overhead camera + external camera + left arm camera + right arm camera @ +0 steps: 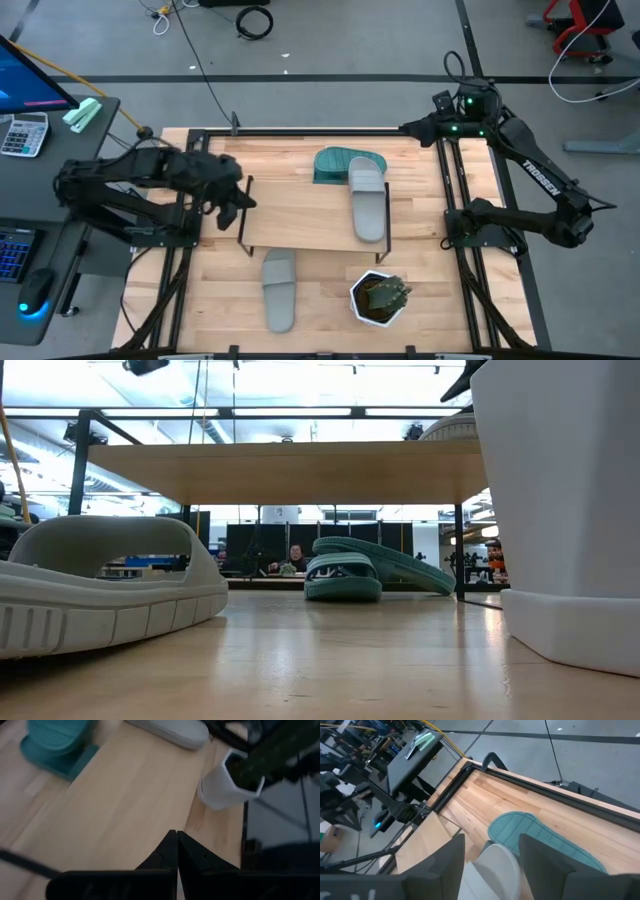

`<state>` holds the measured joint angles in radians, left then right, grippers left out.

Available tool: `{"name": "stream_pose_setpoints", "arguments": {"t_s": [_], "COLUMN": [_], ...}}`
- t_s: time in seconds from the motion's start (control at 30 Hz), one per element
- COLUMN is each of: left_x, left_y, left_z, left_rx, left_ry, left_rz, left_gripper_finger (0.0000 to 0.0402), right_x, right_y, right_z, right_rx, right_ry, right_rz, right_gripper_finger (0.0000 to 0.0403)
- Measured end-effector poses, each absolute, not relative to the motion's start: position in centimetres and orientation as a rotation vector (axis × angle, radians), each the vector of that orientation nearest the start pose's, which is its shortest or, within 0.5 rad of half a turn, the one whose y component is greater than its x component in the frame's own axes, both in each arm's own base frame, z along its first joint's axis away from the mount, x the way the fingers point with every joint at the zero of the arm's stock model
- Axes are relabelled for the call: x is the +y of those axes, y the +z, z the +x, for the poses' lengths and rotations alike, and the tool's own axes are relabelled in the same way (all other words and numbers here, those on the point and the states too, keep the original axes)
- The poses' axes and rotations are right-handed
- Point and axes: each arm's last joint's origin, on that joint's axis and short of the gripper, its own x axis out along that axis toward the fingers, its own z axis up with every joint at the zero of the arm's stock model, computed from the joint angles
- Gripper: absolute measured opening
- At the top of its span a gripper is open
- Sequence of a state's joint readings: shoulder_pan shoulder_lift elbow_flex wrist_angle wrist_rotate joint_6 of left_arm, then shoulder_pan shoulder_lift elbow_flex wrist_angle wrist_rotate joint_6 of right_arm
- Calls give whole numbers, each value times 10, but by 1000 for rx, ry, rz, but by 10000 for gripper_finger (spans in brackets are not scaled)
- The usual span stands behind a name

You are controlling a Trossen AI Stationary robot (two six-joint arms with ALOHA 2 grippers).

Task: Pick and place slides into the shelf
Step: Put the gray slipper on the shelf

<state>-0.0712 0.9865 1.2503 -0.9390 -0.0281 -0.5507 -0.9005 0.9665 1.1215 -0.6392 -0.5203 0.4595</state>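
On the wooden table (pixel 300 300) stood the low shelf (pixel 300 215), its light board carried on thin black wire legs. One grey slide (pixel 368 203) lay on top of the board toward its right end, lengthwise across it. Just behind that end, the teal slides (pixel 340 163) rested as a stacked pair on the tabletop, partly overlapped by the grey one in the overhead view. A second grey slide (pixel 279 288) sat on the table in front of the shelf, near the white hexagonal plant pot (pixel 380 298).

At the shelf's left end hovered the left gripper (pixel 232 203), its fingers (pixel 170 855) pressed together with nothing between them; its own camera looked down over the board toward the pot (pixel 227 785) and the teal pair (pixel 57 742).

The right arm waited at the table's right edge. The right gripper (pixel 490 865) had its fingers spread apart, holding nothing, pointed toward the grey slide (pixel 495 862) and the teal slide (pixel 540 840) beyond it.

From table height, the near grey slide (pixel 100 585) filled the left foreground.
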Motion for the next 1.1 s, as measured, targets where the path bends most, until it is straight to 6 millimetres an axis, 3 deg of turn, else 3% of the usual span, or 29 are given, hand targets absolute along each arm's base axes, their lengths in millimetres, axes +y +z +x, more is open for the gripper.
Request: {"name": "stream_pose_setpoints", "arguments": {"t_s": [0.13,0.3,0.87,1.1], "left_x": [-25,-45,-123,-158], "left_y": [391,383,350,334], "left_z": [155,147,165,164], "left_rx": [615,692,915,894], "left_ry": [204,246,299,405], "left_rz": [-603,-679,-883,-1002], "left_gripper_finger": [5,6,7,22], "right_x": [-136,-136,-136,-136], "right_y": [374,374,373,373], "right_z": [126,126,126,126], "right_rx": [285,292,317,320], "right_ry": [-458,-454,-445,-434], "right_rz": [748,717,655,639], "right_gripper_finger": [193,193,193,193]}}
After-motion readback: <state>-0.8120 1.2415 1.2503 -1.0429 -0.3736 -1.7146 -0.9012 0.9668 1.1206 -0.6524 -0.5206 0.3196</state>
